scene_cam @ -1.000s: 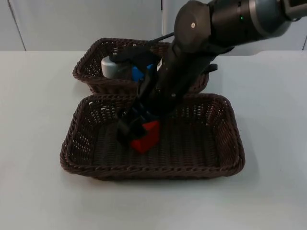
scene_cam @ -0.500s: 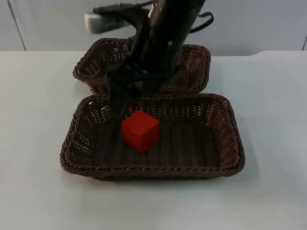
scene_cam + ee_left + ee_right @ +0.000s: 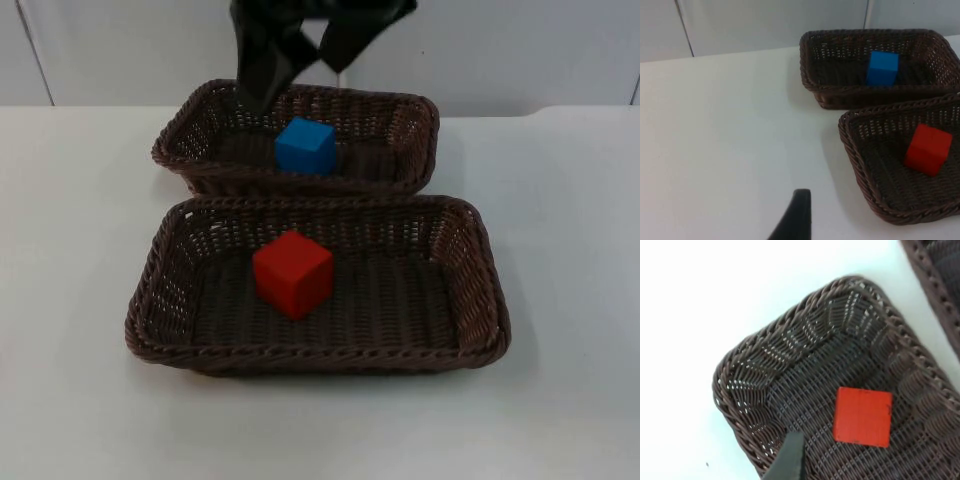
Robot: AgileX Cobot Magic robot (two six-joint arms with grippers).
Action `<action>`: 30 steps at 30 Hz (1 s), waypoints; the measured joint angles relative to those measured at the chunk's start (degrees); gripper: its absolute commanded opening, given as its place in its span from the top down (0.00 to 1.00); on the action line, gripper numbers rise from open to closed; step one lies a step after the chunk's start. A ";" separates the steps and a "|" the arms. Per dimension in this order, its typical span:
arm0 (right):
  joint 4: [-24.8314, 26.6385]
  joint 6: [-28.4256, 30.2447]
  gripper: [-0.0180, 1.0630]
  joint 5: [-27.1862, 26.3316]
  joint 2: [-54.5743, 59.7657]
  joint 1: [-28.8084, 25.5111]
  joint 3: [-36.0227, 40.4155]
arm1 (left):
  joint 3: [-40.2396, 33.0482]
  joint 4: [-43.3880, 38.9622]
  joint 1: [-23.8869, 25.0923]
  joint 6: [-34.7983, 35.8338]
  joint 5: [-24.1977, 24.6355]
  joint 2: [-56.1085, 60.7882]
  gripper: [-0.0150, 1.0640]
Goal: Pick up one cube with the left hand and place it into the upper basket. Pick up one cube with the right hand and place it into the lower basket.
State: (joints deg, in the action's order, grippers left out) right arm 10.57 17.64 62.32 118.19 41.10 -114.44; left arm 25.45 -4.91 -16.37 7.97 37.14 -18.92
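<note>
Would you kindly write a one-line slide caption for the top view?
Blue cube in the upper basket, red cube in the lower basket, right gripper raised above.

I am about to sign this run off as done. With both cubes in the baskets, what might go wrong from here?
Little seems at risk. The right gripper, open, hangs above the upper basket, so a low retreat might clip its rim or nudge the blue cube. The red cube lies in the lower basket, apart from its walls.
</note>
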 measured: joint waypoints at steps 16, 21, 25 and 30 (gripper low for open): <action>0.00 -0.21 0.20 -20.15 -24.78 0.00 33.24 | 0.00 0.11 0.00 0.00 0.00 0.00 0.20; 0.00 -0.21 0.20 -25.91 -33.91 0.00 43.92 | 0.00 0.11 0.00 0.00 0.00 0.00 0.20; 0.00 -0.34 0.20 -30.70 -41.15 0.04 51.80 | 1.13 0.22 0.00 -0.72 2.14 0.00 0.20; 0.00 -0.34 0.20 -32.62 -48.76 0.14 58.63 | 3.95 0.33 0.00 -1.96 6.29 1.18 0.20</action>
State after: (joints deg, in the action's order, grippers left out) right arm 10.57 17.29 29.70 69.43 41.24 -55.81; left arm 29.41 -4.58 -16.37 6.01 43.43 -17.74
